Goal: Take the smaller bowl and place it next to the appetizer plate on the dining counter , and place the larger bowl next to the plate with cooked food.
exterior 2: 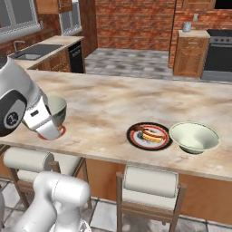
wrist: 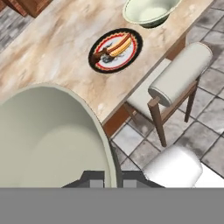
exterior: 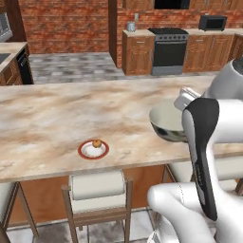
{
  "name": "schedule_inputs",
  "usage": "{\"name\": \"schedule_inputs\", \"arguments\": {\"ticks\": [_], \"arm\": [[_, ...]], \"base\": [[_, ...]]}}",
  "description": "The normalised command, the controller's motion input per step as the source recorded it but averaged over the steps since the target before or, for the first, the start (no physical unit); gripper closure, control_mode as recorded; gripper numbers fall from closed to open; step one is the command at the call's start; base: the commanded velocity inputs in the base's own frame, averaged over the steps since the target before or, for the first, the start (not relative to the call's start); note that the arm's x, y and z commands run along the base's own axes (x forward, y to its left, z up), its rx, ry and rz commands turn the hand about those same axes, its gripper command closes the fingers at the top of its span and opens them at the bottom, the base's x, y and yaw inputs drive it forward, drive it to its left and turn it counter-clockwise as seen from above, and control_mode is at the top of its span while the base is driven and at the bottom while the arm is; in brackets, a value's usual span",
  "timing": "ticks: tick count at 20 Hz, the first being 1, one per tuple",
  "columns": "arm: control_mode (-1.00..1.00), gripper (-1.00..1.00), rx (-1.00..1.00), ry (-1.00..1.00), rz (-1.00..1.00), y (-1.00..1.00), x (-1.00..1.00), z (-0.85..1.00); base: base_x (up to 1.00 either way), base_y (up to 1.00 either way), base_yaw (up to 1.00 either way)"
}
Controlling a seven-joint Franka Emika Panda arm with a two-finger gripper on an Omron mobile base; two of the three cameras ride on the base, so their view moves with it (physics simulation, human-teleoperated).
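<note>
While my fingers (wrist: 106, 180) are pinching the rim of the smaller bowl (wrist: 43, 140), I am holding it high above the bench (exterior 2: 113, 102), still away from the appetizer plate (exterior: 93, 149). Farther along, the larger bowl (exterior 2: 194, 137) is sitting beside the plate of cooked food (exterior 2: 148, 135)

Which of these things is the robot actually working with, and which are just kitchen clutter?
Part of the job:
- small bowl, held in the fingers
- large bowl
- small plate with a morsel
- plate of cooked food
- marble counter

Just lying about:
- stools
- stove
- microwave
- sink
</note>
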Motion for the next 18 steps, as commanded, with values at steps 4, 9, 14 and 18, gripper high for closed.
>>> {"name": "schedule_inputs", "arguments": {"ticks": [4, 9, 14, 18], "arm": [[-1.0, 1.0, 0.07, 0.0, 0.0, 0.22, 0.49, -0.32], [-1.0, 1.0, 0.0, 0.03, 0.0, 0.21, 0.55, -0.24], [-1.0, 1.0, 0.01, 0.01, -0.02, 0.02, 0.3, -0.29], [-1.0, 1.0, 0.12, 0.0, 0.0, -0.01, 0.08, -0.42]], "base": [[0.0, 0.0, 0.0], [0.0, 0.0, 0.0], [0.0, 0.0, 0.0], [0.0, 0.0, 0.0]]}}
